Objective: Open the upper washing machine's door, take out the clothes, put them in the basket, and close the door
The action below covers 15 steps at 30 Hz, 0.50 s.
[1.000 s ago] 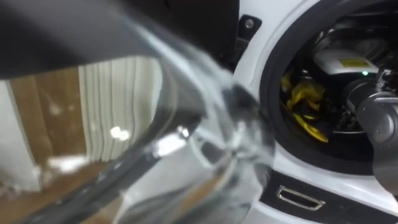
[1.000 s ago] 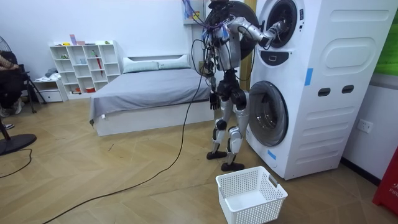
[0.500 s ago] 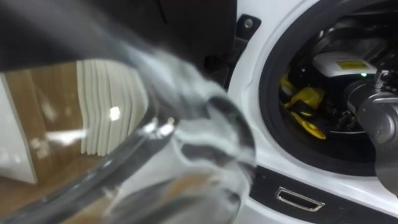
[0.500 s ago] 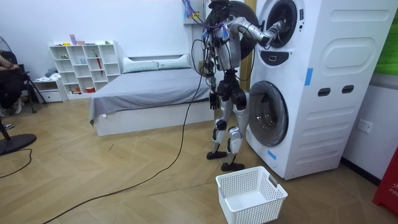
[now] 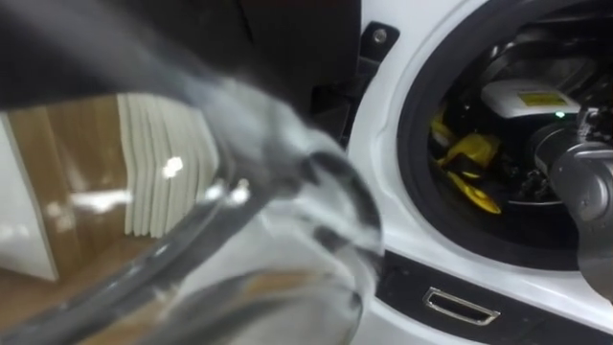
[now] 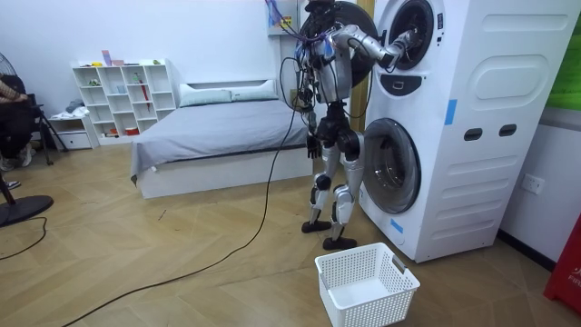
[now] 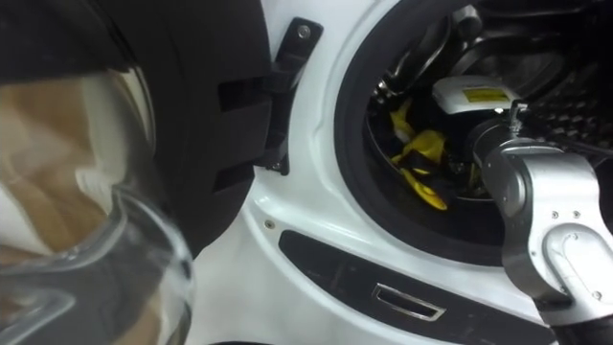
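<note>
The robot stands at the stacked washing machine (image 6: 436,118) in the room view's right. Its right robot hand (image 7: 471,100) reaches into the upper drum, just beside yellow cloth (image 7: 421,158) lying inside; I cannot tell how its fingers are set. The open door (image 5: 287,192) fills the frame's left. A white basket (image 6: 366,283) sits on the floor at lower centre.
</note>
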Tool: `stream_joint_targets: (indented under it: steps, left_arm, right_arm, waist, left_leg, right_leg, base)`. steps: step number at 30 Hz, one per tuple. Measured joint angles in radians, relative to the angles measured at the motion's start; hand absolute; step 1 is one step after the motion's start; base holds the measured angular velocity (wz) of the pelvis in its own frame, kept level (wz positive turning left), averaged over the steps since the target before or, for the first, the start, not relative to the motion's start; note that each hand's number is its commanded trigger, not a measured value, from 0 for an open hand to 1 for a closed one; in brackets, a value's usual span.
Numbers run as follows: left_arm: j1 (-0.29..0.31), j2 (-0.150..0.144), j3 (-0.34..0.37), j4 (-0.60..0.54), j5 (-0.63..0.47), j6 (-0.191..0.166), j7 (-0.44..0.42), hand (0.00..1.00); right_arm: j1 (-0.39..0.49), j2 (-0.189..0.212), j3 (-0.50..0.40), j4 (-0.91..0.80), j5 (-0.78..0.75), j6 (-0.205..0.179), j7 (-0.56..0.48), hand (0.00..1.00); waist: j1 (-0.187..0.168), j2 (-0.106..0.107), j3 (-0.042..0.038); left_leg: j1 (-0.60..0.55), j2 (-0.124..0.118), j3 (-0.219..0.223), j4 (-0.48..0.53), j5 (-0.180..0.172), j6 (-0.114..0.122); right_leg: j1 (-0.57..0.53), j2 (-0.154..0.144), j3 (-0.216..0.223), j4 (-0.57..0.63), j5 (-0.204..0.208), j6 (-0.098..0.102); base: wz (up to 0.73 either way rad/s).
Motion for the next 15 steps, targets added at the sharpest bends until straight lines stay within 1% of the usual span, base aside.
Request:
stream_joint_targets:
  steps: [2, 4, 5, 6, 7, 8, 9, 10, 11, 12, 13, 15]
  left_arm:
    - [0.0, 0.0, 0.001, 0.0, 0.0, 0.0, -0.001, 0.0]
    - [-0.004, -0.002, 0.006, 0.004, 0.0, -0.004, -0.001, 0.0]
    - [-0.005, -0.006, 0.008, 0.022, -0.001, -0.018, 0.002, 0.0]
    - [-0.005, -0.01, 0.007, 0.053, -0.005, -0.029, 0.004, 0.0]
    - [-0.004, -0.011, 0.007, 0.07, -0.008, -0.03, 0.005, 0.0]
    - [-0.004, -0.012, 0.007, 0.1, -0.013, -0.031, 0.008, 0.0]
    - [-0.002, -0.015, 0.007, 0.12, -0.014, -0.031, 0.014, 0.0]
    - [0.0, -0.018, 0.008, 0.123, -0.014, -0.031, 0.017, 0.0]
    - [0.001, -0.023, 0.009, 0.123, -0.013, -0.035, 0.021, 0.0]
    - [0.007, -0.027, 0.009, 0.122, -0.013, -0.047, 0.021, 0.0]
    - [0.009, -0.029, 0.009, 0.122, -0.013, -0.054, 0.021, 0.0]
    - [0.017, -0.035, 0.012, 0.12, -0.011, -0.075, 0.021, 0.0]
  right_arm:
    - [0.002, 0.0, -0.001, -0.013, 0.001, 0.0, 0.007, 1.0]
    - [0.024, 0.001, -0.023, -0.055, -0.001, -0.001, 0.014, 1.0]
    - [0.044, 0.003, -0.053, -0.1, 0.004, -0.001, 0.023, 1.0]
    - [0.058, 0.003, -0.07, -0.142, 0.025, -0.008, 0.037, 1.0]
    - [0.063, 0.003, -0.074, -0.159, 0.034, -0.015, 0.038, 1.0]
    - [0.079, 0.005, -0.082, -0.198, 0.041, -0.026, 0.033, 1.0]
    - [0.099, 0.008, -0.092, -0.247, 0.053, -0.03, 0.025, 1.0]
    - [0.109, 0.009, -0.102, -0.272, 0.069, -0.033, 0.023, 1.0]
    - [0.139, 0.01, -0.133, -0.326, 0.093, -0.041, 0.016, 1.0]
    - [0.167, 0.023, -0.16, -0.371, 0.109, -0.051, 0.011, 1.0]
    - [0.177, 0.033, -0.169, -0.391, 0.111, -0.054, 0.007, 1.0]
    - [0.235, 0.064, -0.218, -0.447, 0.154, -0.076, -0.02, 1.0]
  waist:
    - [-0.002, 0.001, 0.0]
    - [-0.003, 0.003, -0.0006]
    - [-0.004, 0.008, -0.0023]
    - [-0.018, 0.016, -0.0063]
    - [-0.028, 0.019, -0.0074]
    - [-0.045, 0.024, -0.0081]
    - [-0.055, 0.034, -0.0072]
    - [-0.061, 0.038, -0.0061]
    - [-0.075, 0.045, -0.003]
    - [-0.084, 0.053, -0.0019]
    - [-0.091, 0.054, -0.003]
    - [-0.118, 0.061, -0.0069]
  left_leg:
    - [0.0, 0.001, 0.005, -0.001, 0.0, 0.0]
    - [-0.004, 0.001, 0.005, -0.001, 0.0, 0.0]
    - [-0.005, 0.001, 0.004, -0.001, 0.0, 0.0]
    - [-0.005, 0.001, 0.003, -0.002, 0.0, 0.0]
    - [-0.005, 0.001, 0.003, -0.003, 0.0, 0.0]
    - [-0.005, 0.003, 0.01, -0.004, 0.0, 0.0]
    - [-0.005, 0.005, 0.015, -0.006, 0.0, 0.0]
    - [-0.004, 0.006, 0.019, -0.007, 0.0, 0.0]
    - [-0.003, 0.009, 0.024, -0.009, 0.0, 0.0]
    - [-0.003, 0.009, 0.025, -0.014, 0.0, 0.0]
    - [-0.003, 0.01, 0.028, -0.015, 0.0, 0.0]
    - [0.002, 0.014, 0.042, -0.016, 0.0, -0.001]
  right_leg:
    - [-0.002, 0.0, 0.001, 0.001, 0.0, -0.001]
    - [-0.006, 0.001, 0.005, 0.001, 0.001, -0.002]
    - [-0.007, 0.001, 0.007, 0.001, 0.001, -0.002]
    - [-0.008, 0.002, 0.008, 0.001, 0.001, -0.001]
    - [-0.008, 0.002, 0.008, 0.001, 0.001, -0.001]
    - [-0.01, 0.004, 0.01, 0.001, 0.001, -0.001]
    - [-0.013, 0.006, 0.016, 0.001, 0.001, -0.002]
    - [-0.013, 0.006, 0.017, 0.001, 0.001, -0.001]
    - [-0.016, 0.006, 0.024, 0.0, 0.001, -0.002]
    - [-0.017, 0.006, 0.029, -0.002, 0.001, -0.001]
    - [-0.019, 0.007, 0.032, -0.002, 0.001, -0.001]
    - [-0.02, 0.01, 0.044, -0.006, 0.001, -0.001]
  base:
    - [-0.06]
    - [-0.04]
    - [0.0]
    - [0.0]
    - [0.0]
    - [-0.07]
    - [-0.1]
    - [-0.13]
    - [-0.08]
    - [-0.08]
    - [-0.13]
    - [-0.14]
